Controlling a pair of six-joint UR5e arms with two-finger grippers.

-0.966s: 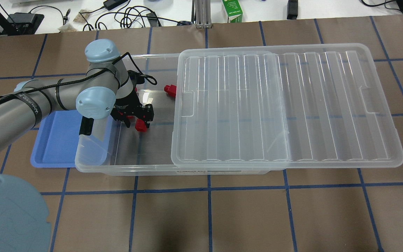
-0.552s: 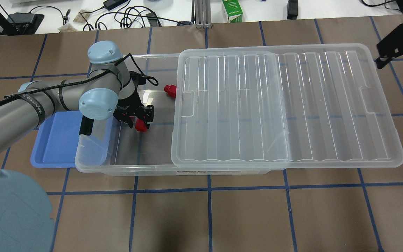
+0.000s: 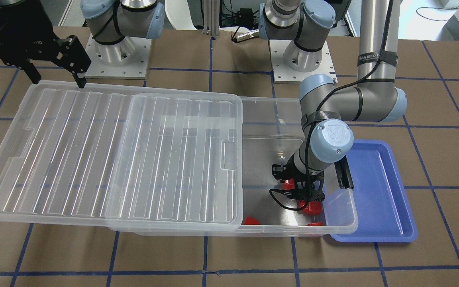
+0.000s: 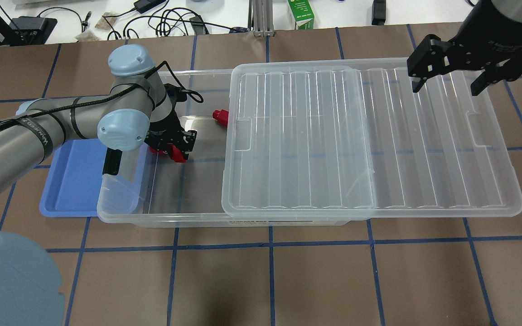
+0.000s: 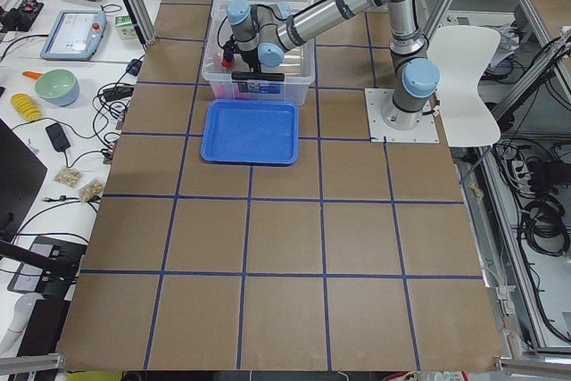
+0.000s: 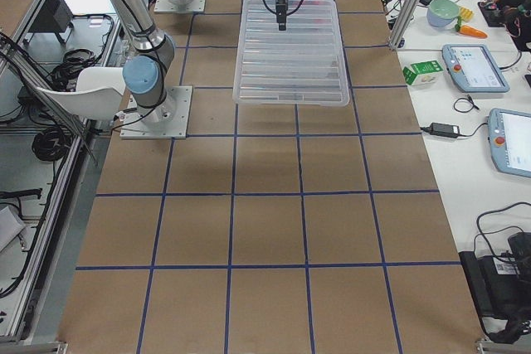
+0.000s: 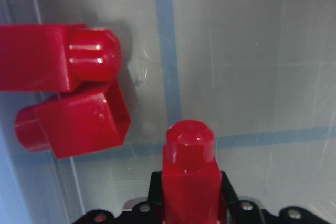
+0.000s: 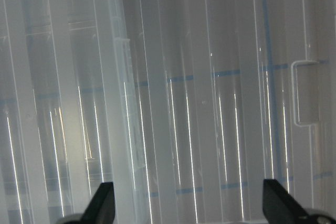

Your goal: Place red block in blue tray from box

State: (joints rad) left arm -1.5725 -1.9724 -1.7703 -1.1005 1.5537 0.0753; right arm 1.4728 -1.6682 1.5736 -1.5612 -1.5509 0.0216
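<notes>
The left gripper (image 4: 174,147) was down inside the open end of the box (image 4: 161,216). Its fingers were closed tight on one red block (image 7: 190,177), with the block's round stub pointing away from the wrist camera. It was hard to tell if the block had come off the box floor yet.

The best way to do this step looked like a slow, straight lift. Two more loose blocks (image 7: 73,124) lay just beside the held one, so a sideways slide could bump them. A fourth block (image 4: 219,116) sat against the edge of the lid (image 4: 379,136).

The blue tray (image 4: 73,181) lay on the surface (image 4: 288,280) right next to the box's end. The box's end wall and its black latch (image 4: 111,163) stood between the fingers and the tray. The block likely had to rise above that wall before it moved across. The lid's edge closed off the other side, so room inside was small. The tray looked bare, with lots of space to set the block down.

The right gripper (image 4: 446,89) hung over the far corner of the lid, wide open and holding nothing.
</notes>
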